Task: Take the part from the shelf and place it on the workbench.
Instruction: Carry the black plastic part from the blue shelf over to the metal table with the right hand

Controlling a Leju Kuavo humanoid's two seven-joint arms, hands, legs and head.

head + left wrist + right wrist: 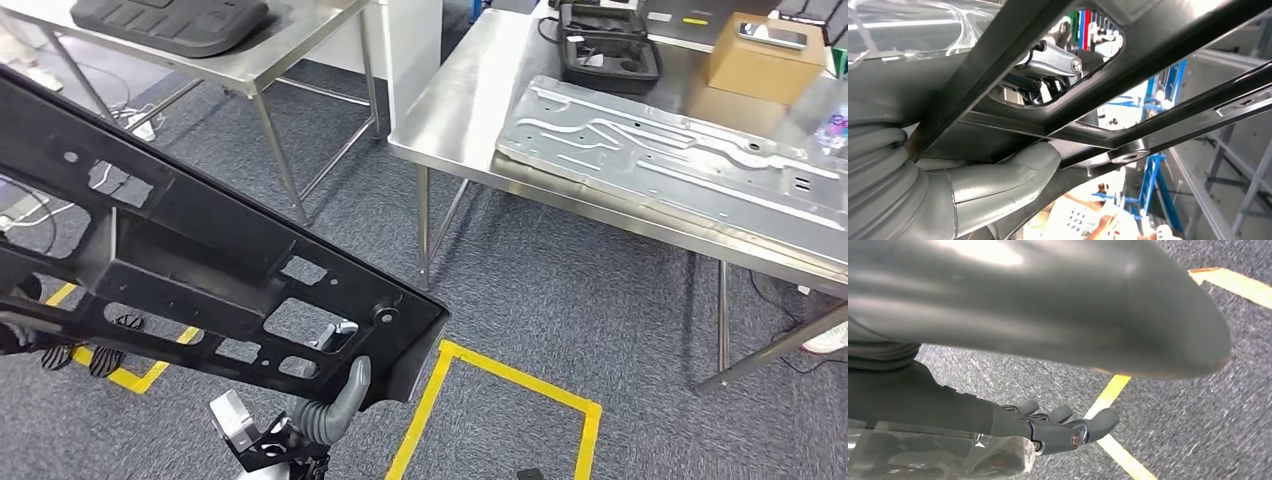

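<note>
The robot is carrying a long black frame part (200, 260) above the carpet (560, 300), tilted across the near left of the head view. The left hand (335, 405) is gripping the part's lower edge, its grey thumb (998, 182) pressing one face while its fingers (1048, 62) are poking through an opening. The right hand (1058, 427) is hanging above the carpet, fingers stretched out together; whether it is bearing the part cannot be told. Yellow floor tape (520, 375) is lying below. Farther off, a steel workbench (450, 110) is carrying a metal panel (680, 160) and a cardboard box (765, 60).
</note>
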